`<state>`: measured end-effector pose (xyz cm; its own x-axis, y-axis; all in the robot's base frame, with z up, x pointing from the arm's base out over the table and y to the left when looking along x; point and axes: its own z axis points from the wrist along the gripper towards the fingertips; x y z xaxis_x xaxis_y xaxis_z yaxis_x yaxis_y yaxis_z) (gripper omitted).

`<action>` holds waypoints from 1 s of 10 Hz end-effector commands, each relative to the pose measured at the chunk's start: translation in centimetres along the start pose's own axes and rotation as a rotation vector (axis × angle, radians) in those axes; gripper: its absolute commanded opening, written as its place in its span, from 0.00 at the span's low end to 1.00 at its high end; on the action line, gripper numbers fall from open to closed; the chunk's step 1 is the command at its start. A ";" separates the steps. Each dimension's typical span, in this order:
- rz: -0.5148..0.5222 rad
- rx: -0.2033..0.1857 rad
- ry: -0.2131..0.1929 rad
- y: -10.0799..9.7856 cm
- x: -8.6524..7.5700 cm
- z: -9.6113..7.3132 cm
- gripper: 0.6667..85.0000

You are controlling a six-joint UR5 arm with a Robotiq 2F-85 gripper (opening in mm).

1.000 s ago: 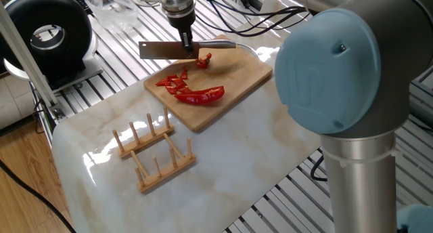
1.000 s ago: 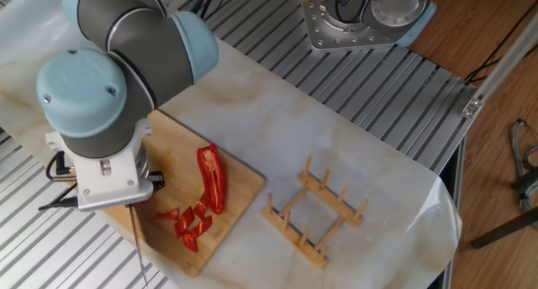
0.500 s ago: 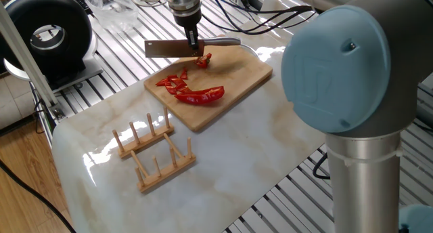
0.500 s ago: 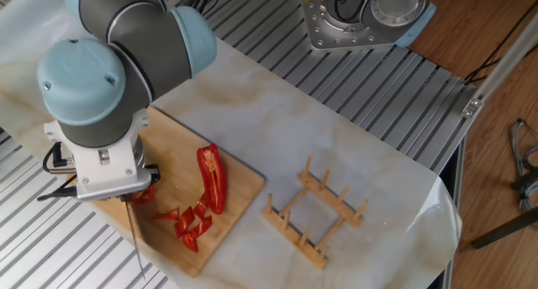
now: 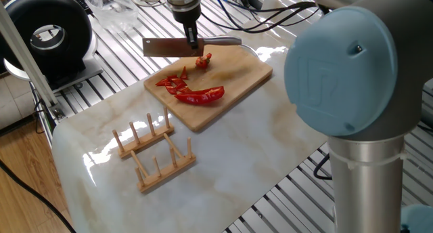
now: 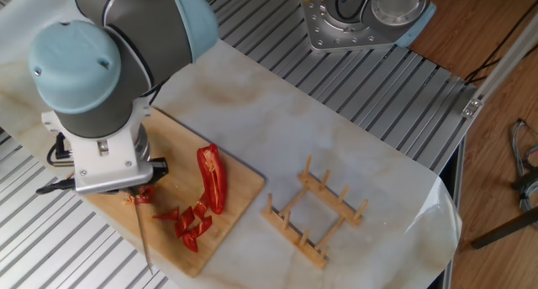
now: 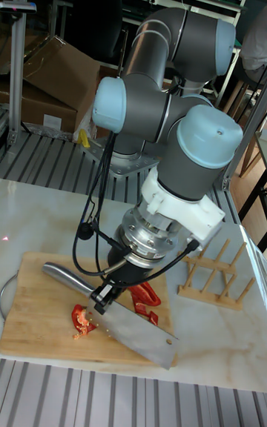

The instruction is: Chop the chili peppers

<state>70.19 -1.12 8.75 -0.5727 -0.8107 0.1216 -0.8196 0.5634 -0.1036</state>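
The chili peppers lie on a wooden cutting board (image 5: pixel 237 74): one long curved half (image 5: pixel 201 95), several small cut bits (image 5: pixel 174 81) to its left, and a separate chunk (image 5: pixel 203 60) further back. My gripper (image 5: pixel 192 43) is shut on the top of a cleaver-style knife's blade, which hovers over the board's back edge just left of the chunk. In the tall fixed view the gripper (image 7: pixel 104 295) holds the blade (image 7: pixel 139 328) beside the chunk (image 7: pixel 80 319). In the other fixed view the wrist hides the fingers; the blade (image 6: pixel 144 239) shows edge-on next to the bits (image 6: pixel 190 223).
A wooden dish rack (image 5: pixel 153 152) stands on the marble tabletop in front of the board. A black round device (image 5: pixel 47 36) sits at the back left, past the table edge. Cables trail behind the board. The arm's large elbow joint (image 5: pixel 345 70) fills the right foreground.
The gripper and knife have shifted slightly sideways along the back of the board, closer to the separate chili chunk. The peppers have not moved.
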 end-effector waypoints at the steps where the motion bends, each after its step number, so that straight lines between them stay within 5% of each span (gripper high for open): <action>1: 0.061 -0.079 -0.047 2.3 -1.9 -0.9 0.01; 3: 0.082 -0.089 -0.049 2.8 -2.9 -1.4 0.01; 7: 0.111 -0.044 -0.095 1.6 -5.4 -0.8 0.01; 10: 0.125 -0.023 -0.060 0.9 -5.2 0.6 0.01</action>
<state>71.82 3.43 8.15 -0.6555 -0.7535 0.0508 -0.7546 0.6510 -0.0818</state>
